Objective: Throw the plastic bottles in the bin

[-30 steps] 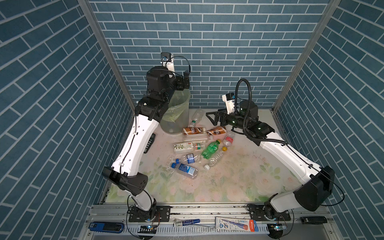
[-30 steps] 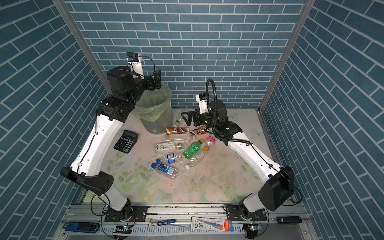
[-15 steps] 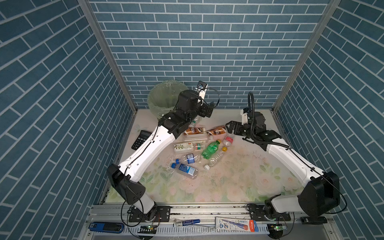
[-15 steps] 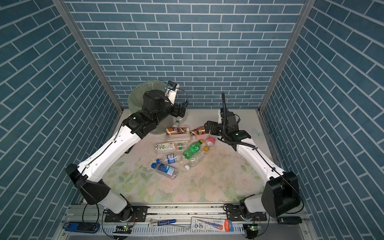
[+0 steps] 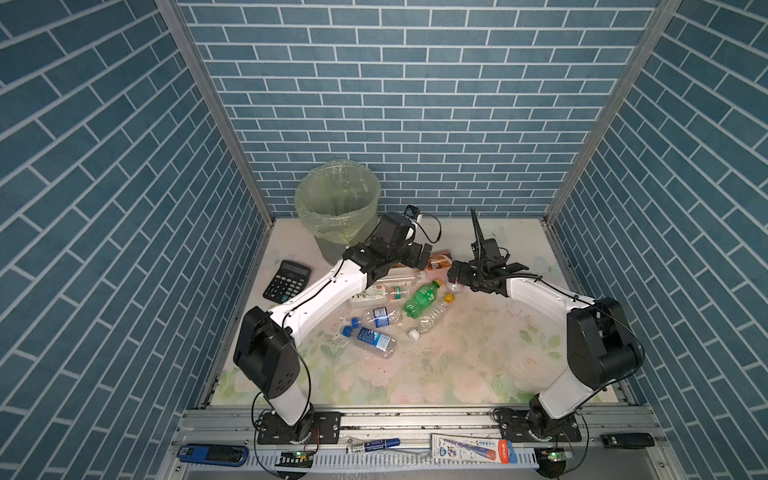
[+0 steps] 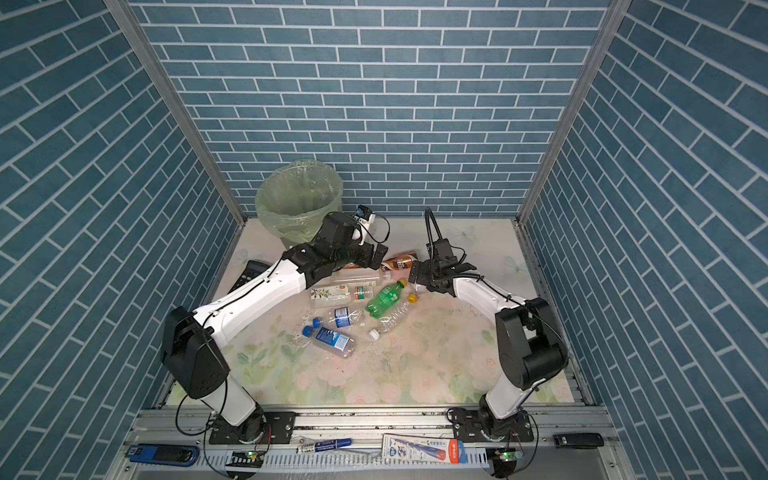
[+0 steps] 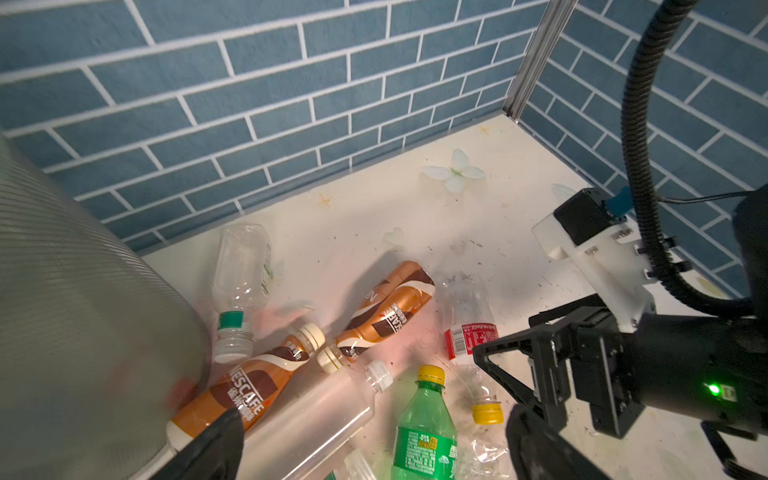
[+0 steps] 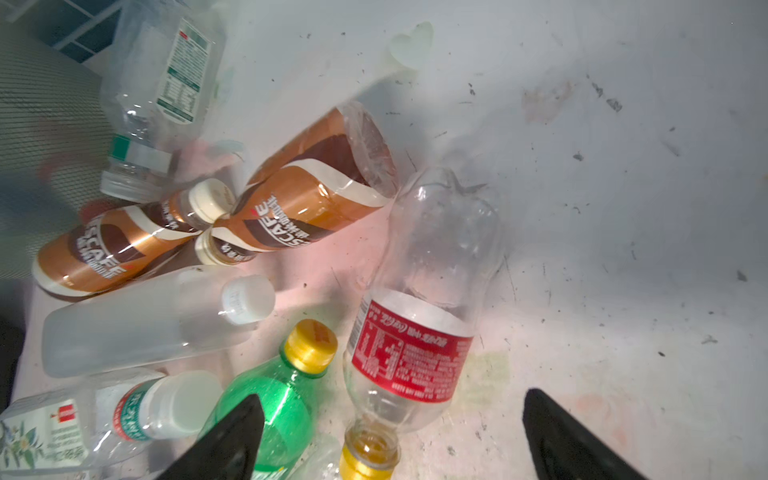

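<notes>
The bin stands upright in the far left corner against the back wall, with the black calculator nearer on its left. I cannot tell through the pale green liner whether anything lies inside. My left pincer hangs spread and empty just right of the bin, high over a brown Nescafé bottle and a frosted bottle beside it. The plastic bottles lie on their sides in a loose heap across the middle, a green bottle among them. My right pincer is spread and empty too, jaws wide over the neck end of a clear red-labelled bottle at the heap's right edge.

I judge this the picking step. Next I should lower, close on one bottle's body, lift it, and carry it left to the bin's mouth, keeping my arms from crossing.

The table wears a scuffed, dirt-specked floral mat. Blue brick-patterned walls close three sides.
</notes>
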`<state>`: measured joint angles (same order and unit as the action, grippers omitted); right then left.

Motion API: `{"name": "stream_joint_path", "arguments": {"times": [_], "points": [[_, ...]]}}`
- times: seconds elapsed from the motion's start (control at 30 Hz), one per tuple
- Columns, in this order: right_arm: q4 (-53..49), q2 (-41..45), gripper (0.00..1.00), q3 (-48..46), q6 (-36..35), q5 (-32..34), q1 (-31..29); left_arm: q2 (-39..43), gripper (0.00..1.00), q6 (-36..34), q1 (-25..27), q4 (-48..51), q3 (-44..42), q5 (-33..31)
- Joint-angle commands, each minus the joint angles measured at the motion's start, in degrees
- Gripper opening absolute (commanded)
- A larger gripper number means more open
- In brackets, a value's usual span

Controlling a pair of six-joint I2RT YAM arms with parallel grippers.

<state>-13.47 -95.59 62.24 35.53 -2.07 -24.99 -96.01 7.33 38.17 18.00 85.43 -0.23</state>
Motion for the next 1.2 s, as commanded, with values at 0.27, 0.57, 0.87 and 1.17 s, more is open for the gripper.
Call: {"name": "stream_joint_path", "arguments": {"times": [0.27, 0.57, 0.87, 1.17], "points": [[3.81, -7.22, 0.89, -0.73, 4.20, 0.46, -0.14, -2.63, 0.99, 8.07, 0.15, -0.52, -1.24, 7.64], [3.66, -9.81, 0.76, -0.58, 2.61, 0.54, 0.45, -6.23, 0.99, 11.66, 0.19, 4.14, 3.50, 8.15], [4.89, -6.02, 0.50, -3.69, 1.00, -0.70, 0.69, -7.72, 0.99, 15.42, 0.10, 5.47, 5.60, 11.15], [3.46, 0.57, 0.44, -3.98, -1.98, -2.67, 0.73, -9.29, 0.99, 21.42, -1.34, 5.47, 7.41, 15.84]]}}
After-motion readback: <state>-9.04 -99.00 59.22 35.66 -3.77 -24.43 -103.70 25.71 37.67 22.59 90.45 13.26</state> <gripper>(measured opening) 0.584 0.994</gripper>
